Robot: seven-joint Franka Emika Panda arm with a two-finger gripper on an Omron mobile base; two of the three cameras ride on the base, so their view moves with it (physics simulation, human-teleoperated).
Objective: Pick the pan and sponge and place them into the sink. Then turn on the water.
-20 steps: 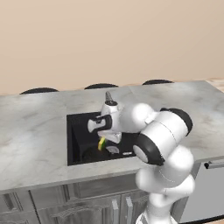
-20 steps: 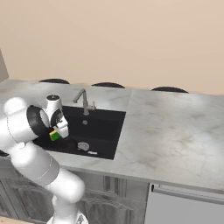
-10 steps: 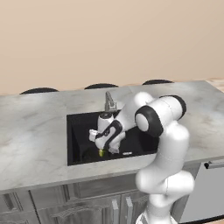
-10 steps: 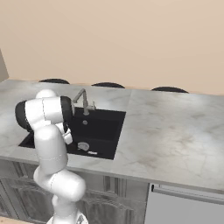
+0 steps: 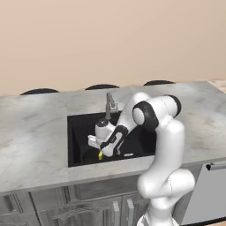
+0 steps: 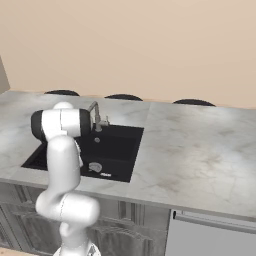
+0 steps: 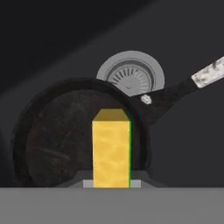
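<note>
Sponge (image 7: 111, 148) sits clamped in my jaws at the frame's lower centre. Pan (image 7: 65, 135) lies behind it in the sink (image 7: 52, 48), its rim overlapping the drain (image 7: 133, 75).

Sponge (image 7: 111, 151) clear of the bottom edge of the hand view, finger tips hidden behind it. Part of the drain (image 7: 131, 76) covered by the pan (image 7: 65, 135). Pan handle (image 7: 205, 76) cut off at the right edge. In the right base view, left part of the sink (image 6: 117, 150) hidden behind the arm.
</note>
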